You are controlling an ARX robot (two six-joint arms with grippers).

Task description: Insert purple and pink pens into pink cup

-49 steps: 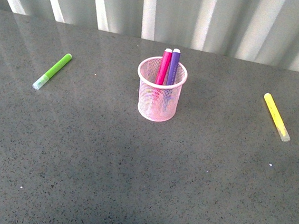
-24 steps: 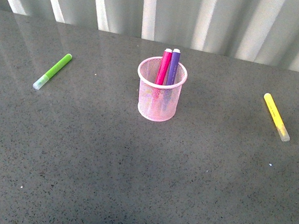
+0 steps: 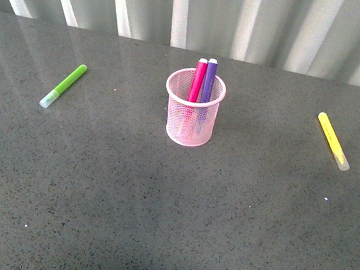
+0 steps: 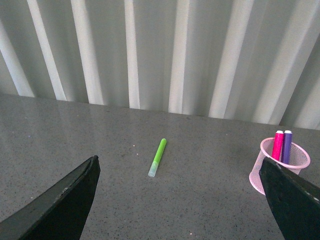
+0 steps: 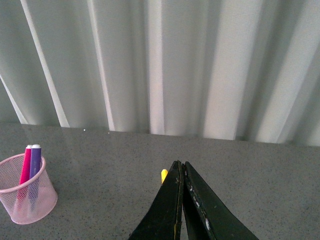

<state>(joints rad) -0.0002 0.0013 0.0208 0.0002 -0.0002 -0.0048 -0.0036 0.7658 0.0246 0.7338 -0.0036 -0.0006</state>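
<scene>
We start with the grey speckled table (image 3: 159, 222), which fills the front view up to a ribbed pale wall (image 3: 274, 23) along its far edge. Neither arm appears in that view; we judge both are pulled back to the near side, clear of the work.

The left gripper (image 4: 180, 200) is spread wide, its two dark fingers (image 4: 60, 205) framing the scene from the wrist camera and nothing between them. The right gripper (image 5: 181, 200) has its fingers pressed together and holds nothing.

The pink cup (image 3: 194, 108) stands upright near the table's middle, toward the far side. Inside it the pink pen (image 3: 198, 80) and the purple pen (image 3: 209, 80) lean side by side against the far rim, the pink one on the left, their pale ends poking above the rim because they are taller than the cup. With both in, the task looks complete to us.

The green marker (image 3: 63, 85) lies flat well to the left of the cup, and the yellow marker (image 3: 332, 141) lies flat well to the right. Both sit apart from the cup, as they are no part of the job.
</scene>
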